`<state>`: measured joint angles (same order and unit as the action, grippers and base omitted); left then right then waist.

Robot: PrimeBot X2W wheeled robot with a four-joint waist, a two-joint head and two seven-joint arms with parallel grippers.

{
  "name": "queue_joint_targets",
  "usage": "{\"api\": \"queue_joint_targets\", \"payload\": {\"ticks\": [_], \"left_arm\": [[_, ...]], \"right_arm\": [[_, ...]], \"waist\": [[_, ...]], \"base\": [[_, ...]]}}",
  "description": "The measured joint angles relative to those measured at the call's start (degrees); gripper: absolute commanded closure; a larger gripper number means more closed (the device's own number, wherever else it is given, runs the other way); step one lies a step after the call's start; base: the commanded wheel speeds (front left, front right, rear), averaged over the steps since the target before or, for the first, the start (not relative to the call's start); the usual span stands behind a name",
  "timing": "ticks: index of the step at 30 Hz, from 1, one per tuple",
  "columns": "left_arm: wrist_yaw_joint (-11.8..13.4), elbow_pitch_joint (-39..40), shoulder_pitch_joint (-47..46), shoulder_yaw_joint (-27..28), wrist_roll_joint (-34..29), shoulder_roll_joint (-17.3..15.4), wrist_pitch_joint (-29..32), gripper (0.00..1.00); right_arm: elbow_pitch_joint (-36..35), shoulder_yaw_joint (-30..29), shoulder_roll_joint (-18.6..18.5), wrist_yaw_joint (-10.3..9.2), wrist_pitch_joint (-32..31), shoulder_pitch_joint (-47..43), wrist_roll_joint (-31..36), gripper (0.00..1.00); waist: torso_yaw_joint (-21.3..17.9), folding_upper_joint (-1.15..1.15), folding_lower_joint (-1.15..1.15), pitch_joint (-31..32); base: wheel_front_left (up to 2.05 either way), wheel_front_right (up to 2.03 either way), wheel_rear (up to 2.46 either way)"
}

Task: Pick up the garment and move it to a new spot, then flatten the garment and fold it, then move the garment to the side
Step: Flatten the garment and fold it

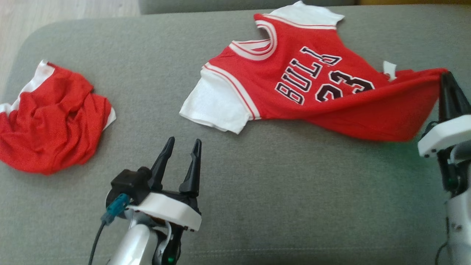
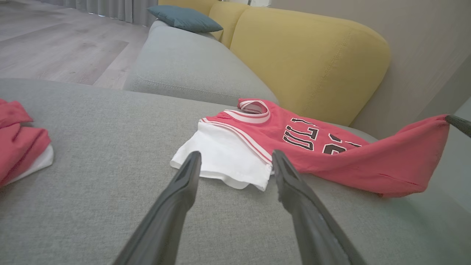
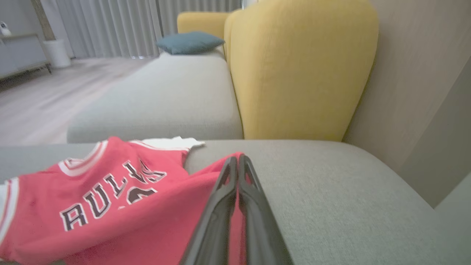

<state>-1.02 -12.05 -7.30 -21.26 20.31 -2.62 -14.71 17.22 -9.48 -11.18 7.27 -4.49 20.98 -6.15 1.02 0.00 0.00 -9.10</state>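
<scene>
Grey woven cushion [image 1: 257, 191]; silky red jersey [image 1: 353, 110] hem pinched, right gripper [image 1: 446, 75].

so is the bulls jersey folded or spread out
Spread out, not folded: the jersey lies face up on the grey cushion with both white sleeves showing, one hem corner pinched and lifted by the right gripper.

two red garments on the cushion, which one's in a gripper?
The lettered jersey: the right gripper pinches its hem corner. The crumpled one lies untouched at left.
</scene>
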Motion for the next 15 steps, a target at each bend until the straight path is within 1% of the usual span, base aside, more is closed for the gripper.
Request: {"api": "queue_joint_targets", "payload": {"ticks": [4,9,10,11,13,15], "left_arm": [[0.0,-0.4,-0.2,-0.1,0.0,0.0,0.0,0.00],[0.0,-0.5,-0.4,-0.1,0.0,0.0,0.0,0.00],[0.0,-0.5,-0.5,-0.1,0.0,0.0,0.0,0.00],[0.0,-0.5,-0.7,-0.1,0.0,0.0,0.0,0.00],[0.0,-0.5,-1.2,-0.1,0.0,0.0,0.0,0.00],[0.0,-0.5,-1.5,0.0,0.0,0.0,0.0,0.00]], "right_arm": [[9.8,0.0,-1.7,0.00,1.1,3.7,1.6,1.00],[20.4,-0.4,-2.9,0.00,3.6,8.3,4.9,1.00],[22.2,-0.4,-3.0,0.00,4.4,9.2,5.4,0.75],[23.7,-0.4,-3.0,0.00,4.9,10.1,5.6,0.00],[26.1,-0.3,-3.0,0.00,6.6,11.7,5.7,0.00],[26.8,-0.3,-3.0,0.00,7.7,12.3,5.8,0.00]], "waist": [[1.3,0.00,0.00,-1.0],[1.7,0.00,0.00,-1.9],[1.7,0.00,0.00,-2.0],[1.6,0.00,0.00,-2.1],[1.3,0.00,0.00,-2.2],[1.1,0.00,0.00,-2.2]], "base": [[0.00,0.00,0.00],[0.00,0.00,0.00],[0.00,0.00,0.00],[0.00,0.00,0.00],[0.00,0.00,0.00],[0.00,0.00,0.00]]}}
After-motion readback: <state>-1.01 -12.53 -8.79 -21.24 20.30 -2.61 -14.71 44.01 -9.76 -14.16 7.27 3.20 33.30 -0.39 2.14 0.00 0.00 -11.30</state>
